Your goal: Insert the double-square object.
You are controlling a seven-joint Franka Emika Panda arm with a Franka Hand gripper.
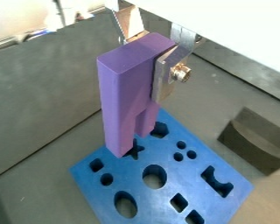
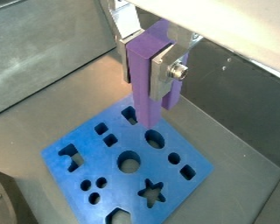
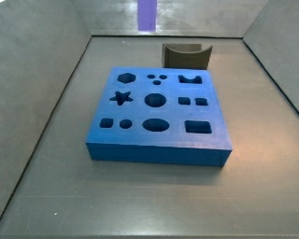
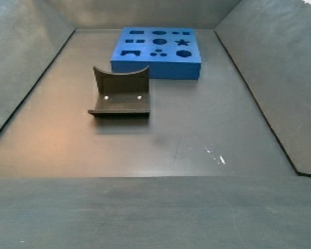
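Fingers (image 1: 178, 66), flat silver plates, clamp my gripper (image 2: 154, 61) on the purple peg (image 1: 129, 92), held upright above the blue block (image 3: 159, 112). I judge transport is done and alignment comes next: find the matching hole, then lower. Peg smooth, flat-sided; block matte with shaped cutouts; dark grey curved holder (image 4: 120, 93) sits apart on the grey surface (image 4: 185, 146).

Matt lavender plastic-looking double-square object (image 1: 129, 94) between the gripper's (image 1: 152, 52) shiny metal fingers (image 1: 168, 72), above matt blue block (image 1: 166, 179).

Both wrist views look steeply down past the gripper (image 1: 157, 54) onto the blue block (image 2: 113, 166) (close); both side views face it from opposite ends, farther off.
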